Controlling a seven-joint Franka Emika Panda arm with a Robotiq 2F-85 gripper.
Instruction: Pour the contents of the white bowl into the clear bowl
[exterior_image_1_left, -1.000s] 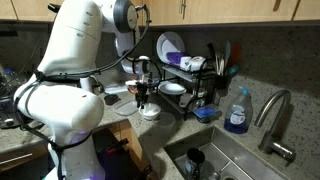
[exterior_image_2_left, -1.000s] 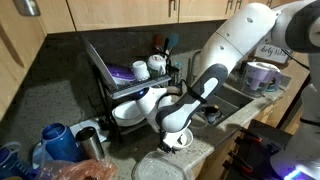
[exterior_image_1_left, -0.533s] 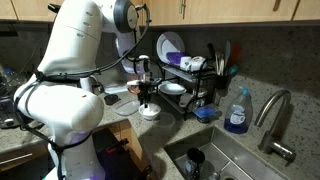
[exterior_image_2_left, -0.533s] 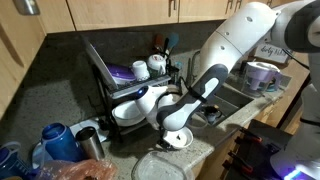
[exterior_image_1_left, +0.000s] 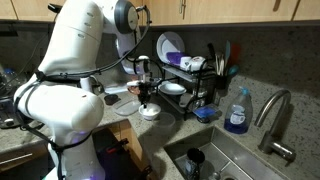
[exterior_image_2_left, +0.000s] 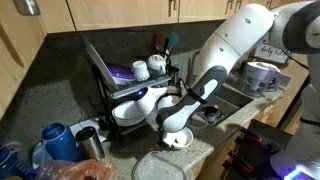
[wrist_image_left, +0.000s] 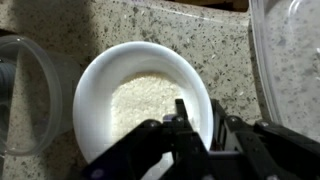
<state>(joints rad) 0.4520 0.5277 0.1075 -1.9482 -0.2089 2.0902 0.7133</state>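
The white bowl (wrist_image_left: 140, 90) holds a bed of white grains and sits on the speckled counter. In the wrist view my gripper (wrist_image_left: 198, 122) straddles the bowl's near-right rim. One finger (wrist_image_left: 181, 112) is inside the bowl, the other is outside, and the jaws are still partly open around the wall. The clear bowl (wrist_image_left: 25, 95) lies just left of the white bowl and is partly cut off by the frame. In both exterior views the gripper (exterior_image_1_left: 146, 100) (exterior_image_2_left: 175, 128) points down at a tilt onto the white bowl (exterior_image_1_left: 150, 112) (exterior_image_2_left: 178, 139).
A flat clear tray (wrist_image_left: 290, 60) lies right of the white bowl, also showing at the counter's front edge (exterior_image_2_left: 165, 165). A dish rack with plates and cups (exterior_image_1_left: 185, 70) stands behind. A sink (exterior_image_1_left: 215, 160) and a soap bottle (exterior_image_1_left: 237, 112) are beyond it.
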